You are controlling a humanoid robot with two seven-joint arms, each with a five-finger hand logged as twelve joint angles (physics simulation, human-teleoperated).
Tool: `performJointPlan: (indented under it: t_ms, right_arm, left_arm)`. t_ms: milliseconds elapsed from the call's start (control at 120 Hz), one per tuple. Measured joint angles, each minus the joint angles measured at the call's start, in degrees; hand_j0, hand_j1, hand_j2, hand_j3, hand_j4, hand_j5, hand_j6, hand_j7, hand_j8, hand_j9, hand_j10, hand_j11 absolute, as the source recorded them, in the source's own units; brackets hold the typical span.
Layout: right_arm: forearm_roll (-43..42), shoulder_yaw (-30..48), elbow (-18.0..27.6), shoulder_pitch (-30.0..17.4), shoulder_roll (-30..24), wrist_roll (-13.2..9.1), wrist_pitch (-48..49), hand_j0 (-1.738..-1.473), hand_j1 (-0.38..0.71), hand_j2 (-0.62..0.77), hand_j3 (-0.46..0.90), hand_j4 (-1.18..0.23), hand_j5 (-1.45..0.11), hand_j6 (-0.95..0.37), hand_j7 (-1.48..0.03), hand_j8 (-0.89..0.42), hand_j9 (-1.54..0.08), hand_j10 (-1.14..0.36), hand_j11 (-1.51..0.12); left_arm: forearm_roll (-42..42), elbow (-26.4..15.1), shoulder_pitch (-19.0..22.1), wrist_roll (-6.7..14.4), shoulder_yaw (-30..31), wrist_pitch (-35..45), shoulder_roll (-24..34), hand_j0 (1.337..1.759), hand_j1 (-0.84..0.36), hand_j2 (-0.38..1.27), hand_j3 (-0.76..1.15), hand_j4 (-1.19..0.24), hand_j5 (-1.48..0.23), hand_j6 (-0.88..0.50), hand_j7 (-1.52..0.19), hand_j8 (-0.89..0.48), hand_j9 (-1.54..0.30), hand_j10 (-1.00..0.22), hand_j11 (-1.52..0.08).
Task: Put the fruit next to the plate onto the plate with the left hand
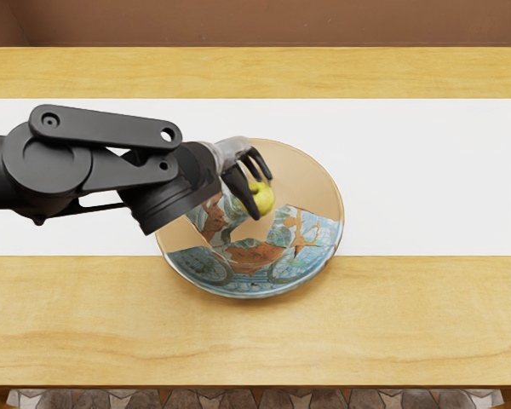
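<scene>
Listing, head view: left hand (238, 170), fingers curled close about the yellow-green fruit (262, 198), over the plate (328, 192) just twelve o'clock of its centre; risk, fruit rolling toward the rim if fingers drag it on opening; surrounds, white runner (426, 170) and wooden table (255, 324), no obstruction seen.

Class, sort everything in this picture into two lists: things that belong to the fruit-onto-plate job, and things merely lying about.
Belongs to the job:
fruit, in the hand's grasp
plate
left hand, fingers curled around the fruit

Merely there:
white runner
wooden table
</scene>
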Motion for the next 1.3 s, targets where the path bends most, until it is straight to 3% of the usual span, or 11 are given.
performJointPlan:
  t_ms: [258, 392, 542, 625, 708, 875, 908, 1050, 1167, 1300]
  right_arm:
    - [0.0, 0.0, 0.0, 0.0, 0.0, 0.0, 0.0, -1.658, -0.3, -0.01, 0.0, -0.04, -0.05, -0.04, -0.05, -0.04, -0.05, -0.04, -0.05]
    - [0.0, 0.0, 0.0, 0.0, 0.0, 0.0, 0.0, -1.658, -0.3, -0.01, 0.0, -0.04, -0.05, -0.04, -0.05, -0.04, -0.05, -0.04, -0.05]
    - [0.0, 0.0, 0.0, 0.0, 0.0, 0.0, 0.0, -1.658, -0.3, -0.01, 0.0, -0.04, -0.05, -0.04, -0.05, -0.04, -0.05, -0.04, -0.05]
    - [0.0, 0.0, 0.0, 0.0, 0.0, 0.0, 0.0, -1.658, -0.3, -0.01, 0.0, -0.04, -0.05, -0.04, -0.05, -0.04, -0.05, -0.04, -0.05]
    - [0.0, 0.0, 0.0, 0.0, 0.0, 0.0, 0.0, -1.658, -0.3, -0.01, 0.0, -0.04, -0.05, -0.04, -0.05, -0.04, -0.05, -0.04, -0.05]
    - [0.0, 0.0, 0.0, 0.0, 0.0, -0.1, -0.3, -1.658, -0.3, -0.01, 0.0, -0.04, -0.05, -0.04, -0.05, -0.04, -0.05, -0.04, -0.05]
    - [0.0, -0.1, 0.0, -0.4, 0.0, -0.2, -0.3, -1.658, -0.3, -0.01, 0.0, -0.04, -0.05, -0.04, -0.05, -0.04, -0.05, -0.04, -0.05]
    - [0.1, -0.2, 0.2, -2.1, 0.0, -0.4, -0.4, -1.658, -0.3, -0.01, 0.0, -0.04, -0.05, -0.04, -0.05, -0.04, -0.05, -0.04, -0.05]
    - [0.1, -0.2, 0.3, -2.6, 0.0, -0.4, -0.4, -1.658, -0.3, -0.01, 0.0, -0.04, -0.05, -0.04, -0.05, -0.04, -0.05, -0.04, -0.05]
    - [0.1, -0.3, 0.3, -2.7, 0.0, -0.4, -0.4, -1.658, -0.3, -0.01, 0.0, -0.04, -0.05, -0.04, -0.05, -0.04, -0.05, -0.04, -0.05]
  left_arm:
    - [-0.6, 1.3, 0.8, 0.0, -1.2, -0.1, 0.4, 1.657, -0.04, 0.16, 0.0, -0.34, -0.46, -0.29, -0.45, -0.29, -0.45, -0.34, -0.45]
    - [-0.2, -0.5, 1.5, 0.0, -7.0, -3.0, 8.2, 1.658, 0.0, 0.11, 0.0, -0.3, -0.39, -0.27, -0.39, -0.27, -0.39, -0.3, -0.39]
    - [0.1, -2.8, 11.0, 0.0, -17.2, -15.8, 15.5, 1.658, 0.03, 0.08, 0.0, -0.27, -0.36, -0.26, -0.36, -0.26, -0.36, -0.27, -0.36]
    - [0.2, -3.3, 19.3, 0.0, -24.1, -26.8, 20.4, 1.658, 0.03, 0.07, 0.0, -0.26, -0.35, -0.26, -0.35, -0.26, -0.35, -0.27, -0.35]
    - [1.0, -3.5, 26.1, -2.1, -31.0, -37.5, 22.4, 1.658, 0.04, 0.06, 0.0, -0.26, -0.34, -0.26, -0.34, -0.26, -0.34, -0.26, -0.34]
    - [5.9, -3.7, 51.0, -4.5, -54.1, -56.6, 23.9, 1.658, 0.04, 0.06, 0.0, -0.26, -0.33, -0.25, -0.33, -0.25, -0.33, -0.26, -0.33]
    - [6.8, -3.7, 55.3, -4.6, -59.4, -58.5, 24.0, 1.658, 0.05, 0.06, 0.0, -0.25, -0.33, -0.25, -0.33, -0.25, -0.33, -0.25, -0.33]
    - [8.4, -3.7, 66.9, -4.8, -77.4, -62.4, 24.0, 1.658, 0.05, 0.05, 0.0, -0.25, -0.33, -0.25, -0.33, -0.25, -0.33, -0.25, -0.33]
    - [8.6, -2.9, 75.4, -4.8, -87.0, -63.3, 24.0, 1.658, 0.05, 0.05, 0.0, -0.25, -0.33, -0.25, -0.33, -0.25, -0.33, -0.25, -0.33]
    - [7.8, -1.1, 78.2, -4.8, -95.2, -63.6, 23.2, 1.658, 0.05, 0.05, 0.0, -0.25, -0.32, -0.25, -0.32, -0.25, -0.32, -0.25, -0.32]
